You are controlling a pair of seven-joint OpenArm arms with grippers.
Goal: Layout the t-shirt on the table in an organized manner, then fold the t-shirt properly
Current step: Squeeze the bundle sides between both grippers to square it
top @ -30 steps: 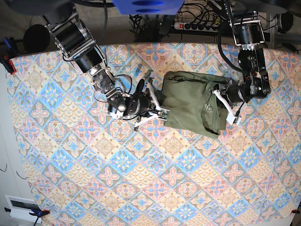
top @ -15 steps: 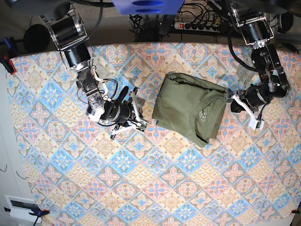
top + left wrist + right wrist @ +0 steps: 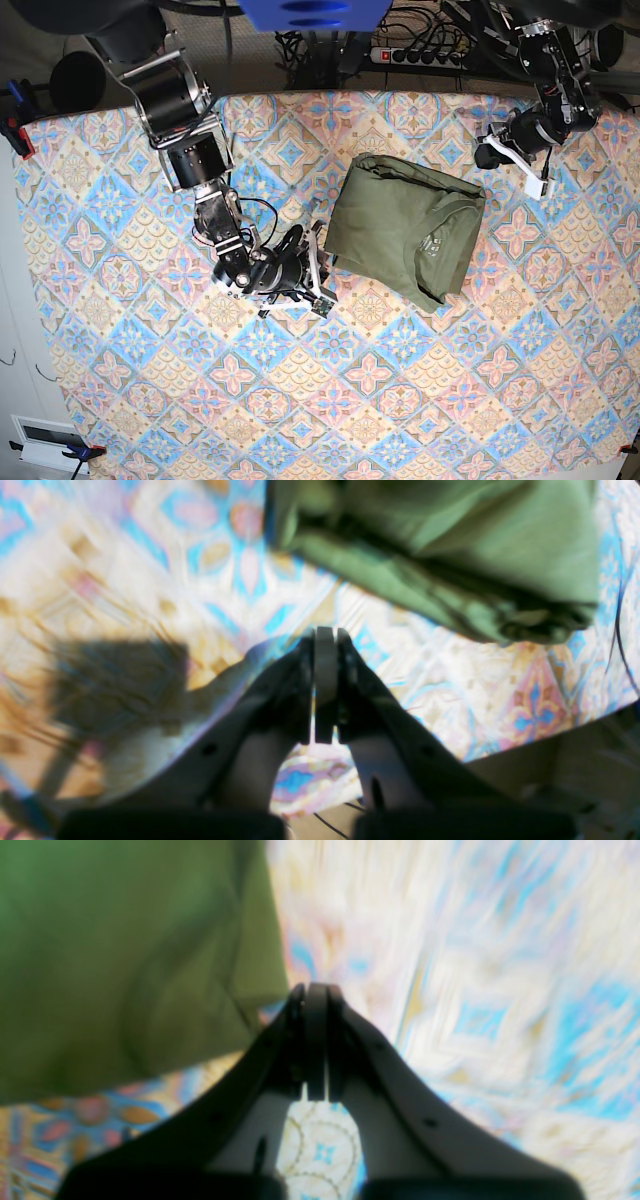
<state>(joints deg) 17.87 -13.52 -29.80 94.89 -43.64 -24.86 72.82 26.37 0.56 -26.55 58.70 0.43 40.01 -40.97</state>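
In the base view, going left to right: the right gripper (image 3: pixel 322 275) sits low over the table (image 3: pixel 120 400), left of centre, its jaws clenched on nothing. The right wrist view confirms it: the two pads meet with no cloth between them, and the shirt's edge lies just beyond and to the left of the tips.

Next comes the shirt (image 3: pixel 405 228), a compact olive rectangle a little right of centre, toward the far side of the table. It is already folded into a thick packet, the neck label showing on top near its right end. Its long axis runs slightly tilted, from far-left down to near-right. Its near-left corner lies just beside the right gripper, close but apart.

Furthest right, the left gripper (image 3: pixel 518 160) is raised at the far-right edge of the table, well apart from the shirt. It too is clenched and empty; in the left wrist view (image 3: pixel 326 645) the pads press together and the shirt's layered edge lies ahead and to the right.

So the right arm is plainly the nearer one, with the shirt lying directly to its right. Any further tidying would probably fall to it; the fold looks largely done.
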